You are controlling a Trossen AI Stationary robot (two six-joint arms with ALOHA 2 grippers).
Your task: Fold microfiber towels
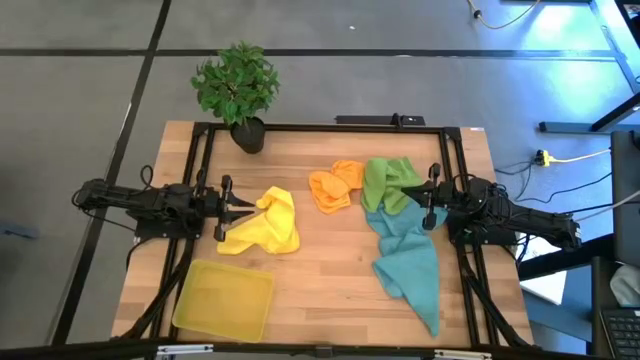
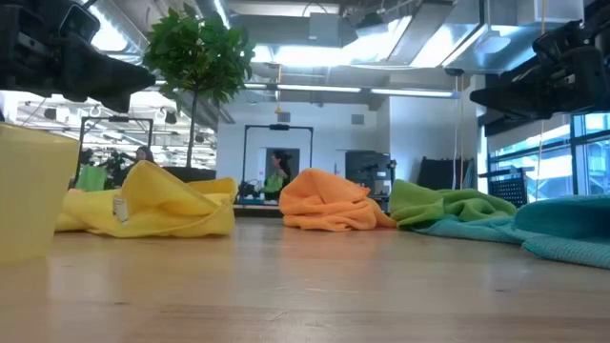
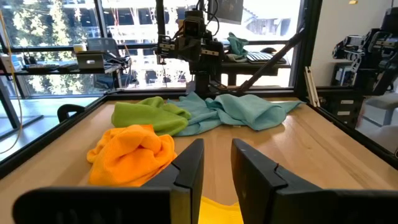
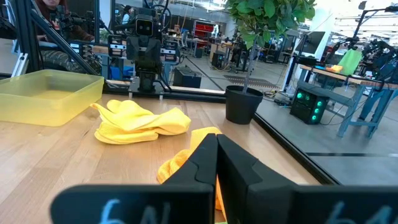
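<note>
Several crumpled microfiber towels lie on the wooden table. The yellow towel [image 1: 268, 225] is left of centre, the orange towel [image 1: 335, 188] and the green towel [image 1: 388, 183] are at the middle, and teal-blue cloth [image 1: 410, 258] runs from under the green one toward the near right. My left gripper [image 3: 217, 165] hovers level at the yellow towel's left edge [image 1: 243, 210], open a little, with nothing between its fingers. My right gripper [image 4: 216, 152] is shut and hovers level at the right of the green and teal cloth [image 1: 424, 198].
A yellow plastic tray [image 1: 225, 298] stands at the near left corner. A potted plant [image 1: 240, 95] stands at the far edge. A black frame [image 1: 330, 126] runs along the table's far and side edges. Bare wood [image 1: 330, 285] lies between the tray and the teal cloth.
</note>
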